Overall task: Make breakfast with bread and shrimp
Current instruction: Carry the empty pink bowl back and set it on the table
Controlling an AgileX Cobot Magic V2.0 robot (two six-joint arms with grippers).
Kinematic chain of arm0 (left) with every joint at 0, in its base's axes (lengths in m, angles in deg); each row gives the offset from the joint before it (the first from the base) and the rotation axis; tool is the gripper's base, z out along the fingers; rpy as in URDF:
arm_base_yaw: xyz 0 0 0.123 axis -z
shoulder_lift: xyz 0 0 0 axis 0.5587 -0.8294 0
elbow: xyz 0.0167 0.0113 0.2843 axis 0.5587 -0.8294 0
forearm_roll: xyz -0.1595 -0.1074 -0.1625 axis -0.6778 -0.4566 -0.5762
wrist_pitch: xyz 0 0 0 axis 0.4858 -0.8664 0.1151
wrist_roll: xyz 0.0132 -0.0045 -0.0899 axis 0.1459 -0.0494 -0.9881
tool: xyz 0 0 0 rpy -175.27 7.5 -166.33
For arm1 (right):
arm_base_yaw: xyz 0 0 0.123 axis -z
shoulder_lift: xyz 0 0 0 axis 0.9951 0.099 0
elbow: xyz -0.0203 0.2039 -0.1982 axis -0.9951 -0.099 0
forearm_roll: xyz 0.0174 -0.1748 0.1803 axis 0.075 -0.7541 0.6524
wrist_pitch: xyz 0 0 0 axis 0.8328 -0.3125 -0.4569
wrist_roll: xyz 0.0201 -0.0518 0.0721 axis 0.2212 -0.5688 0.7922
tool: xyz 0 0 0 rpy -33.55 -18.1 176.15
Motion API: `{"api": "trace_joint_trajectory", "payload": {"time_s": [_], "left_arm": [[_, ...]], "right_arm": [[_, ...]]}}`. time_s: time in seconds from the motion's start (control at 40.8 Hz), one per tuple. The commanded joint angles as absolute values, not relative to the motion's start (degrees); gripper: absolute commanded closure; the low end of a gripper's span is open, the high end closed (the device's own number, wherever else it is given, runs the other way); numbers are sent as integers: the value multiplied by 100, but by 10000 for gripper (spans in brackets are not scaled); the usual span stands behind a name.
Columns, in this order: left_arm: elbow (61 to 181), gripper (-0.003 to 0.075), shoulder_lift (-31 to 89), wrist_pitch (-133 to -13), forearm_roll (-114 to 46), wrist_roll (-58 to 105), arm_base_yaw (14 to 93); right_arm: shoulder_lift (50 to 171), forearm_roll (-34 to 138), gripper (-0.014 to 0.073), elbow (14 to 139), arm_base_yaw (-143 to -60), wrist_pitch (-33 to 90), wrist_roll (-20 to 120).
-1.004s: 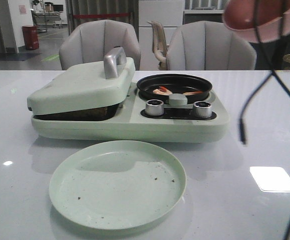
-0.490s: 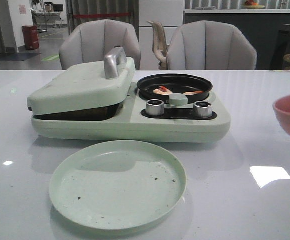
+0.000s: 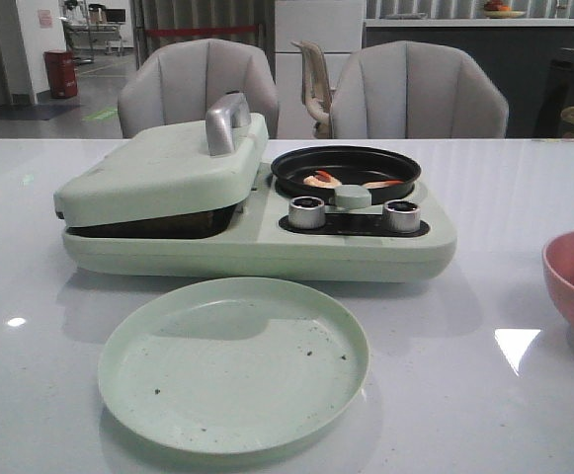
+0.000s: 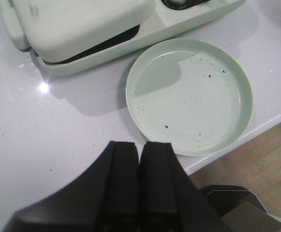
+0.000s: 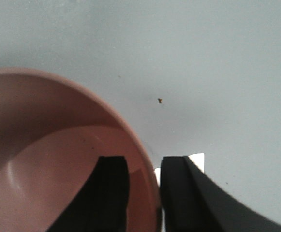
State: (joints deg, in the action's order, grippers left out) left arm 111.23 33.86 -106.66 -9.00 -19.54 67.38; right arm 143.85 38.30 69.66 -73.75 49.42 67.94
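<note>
Shrimp (image 3: 318,179) already in the black pan (image 3: 346,161); bread not visible (perhaps under the closed lid (image 3: 163,168)), green plate (image 3: 233,363) bare of food, so serving apparently left. Right gripper (image 5: 142,179) straddling the pink bowl (image 5: 58,164) rim, left gripper (image 4: 139,166) pressed together, holding nothing.
</note>
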Motion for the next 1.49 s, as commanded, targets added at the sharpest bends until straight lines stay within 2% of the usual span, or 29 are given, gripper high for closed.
{"api": "trace_joint_trajectory", "payload": {"time_s": [0.0, 0.343, 0.686, 0.857, 1.126, 1.347, 1.42, 1.469], "left_arm": [[11273, 620, 3424, -10249, -912, -1997, 6779], [11273, 620, 3424, -10181, -923, -1997, 6779], [11273, 620, 3424, -10181, -923, -1997, 6779], [11273, 620, 3424, -10181, -923, -1997, 6779], [11273, 620, 3424, -10181, -912, -1997, 6779], [11273, 620, 3424, -10181, -903, -1997, 6779], [11273, 620, 3424, -10181, -903, -1997, 6779], [11273, 620, 3424, -10181, -903, -1997, 6779]], "right_arm": [[14139, 3885, 157, 7090, -7335, 4686, 6750], [13476, 3963, 163, 7445, -7437, 4990, 6750], [11684, 4035, 163, 7422, -8567, 5921, 6750], [10828, 4048, 163, 7125, -8736, 6501, 6762], [9676, 4037, 163, 6316, -8736, 6762, 6769], [9366, 3990, 164, 5994, -8736, 6747, 6769], [9373, 3990, 198, 5990, -8736, 6761, 6769], [9373, 3990, 253, 5990, -8736, 6761, 6769]]}}
